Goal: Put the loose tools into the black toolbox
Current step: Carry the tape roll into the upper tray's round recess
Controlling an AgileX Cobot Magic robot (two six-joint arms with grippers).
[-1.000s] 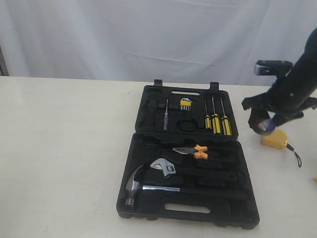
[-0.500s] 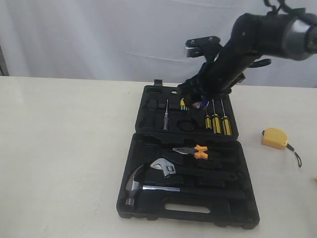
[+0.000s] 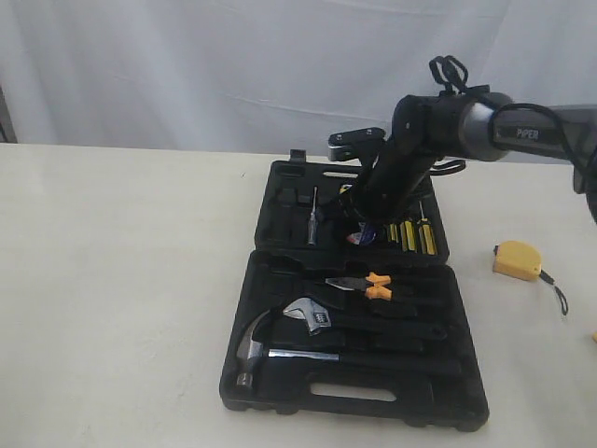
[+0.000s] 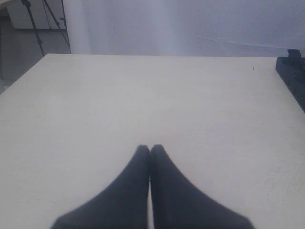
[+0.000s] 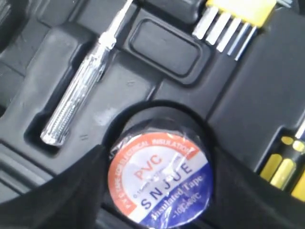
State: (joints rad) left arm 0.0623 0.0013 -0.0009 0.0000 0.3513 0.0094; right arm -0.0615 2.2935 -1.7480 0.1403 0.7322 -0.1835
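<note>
**Tape roll over the far half of the case**

I've got the right gripper (image 3: pixel 362 230) clamped on the dark tape roll (image 5: pixel 160 185), a finger on either side, with its blue-white label facing my wrist camera. It hangs over the round recess in the far half of the black toolbox (image 3: pixel 466 413), the half nearer the bench's back edge. I can't tell whether the roll touches the recess floor. Just beside it lie a clear-handled tester (image 5: pixel 78 95) in its slot and the yellow hex-key set (image 5: pixel 236 16). The three yellow-handled screwdrivers (image 3: pixel 410 233) sit on the side toward the right edge.

In the near half, toward the front edge, the orange-and-black pliers (image 3: pixel 366 284) lie in the case, with the wrench (image 3: pixel 308 315) and hammer (image 3: pixel 256 347) closer to the front. The yellow tape measure (image 3: pixel 516 260) lies on the bench (image 3: pixel 121 280) near the right edge, apart from the case.

My left gripper (image 4: pixel 150 150) has its fingers pressed together, holding nothing, over bare bench.
</note>
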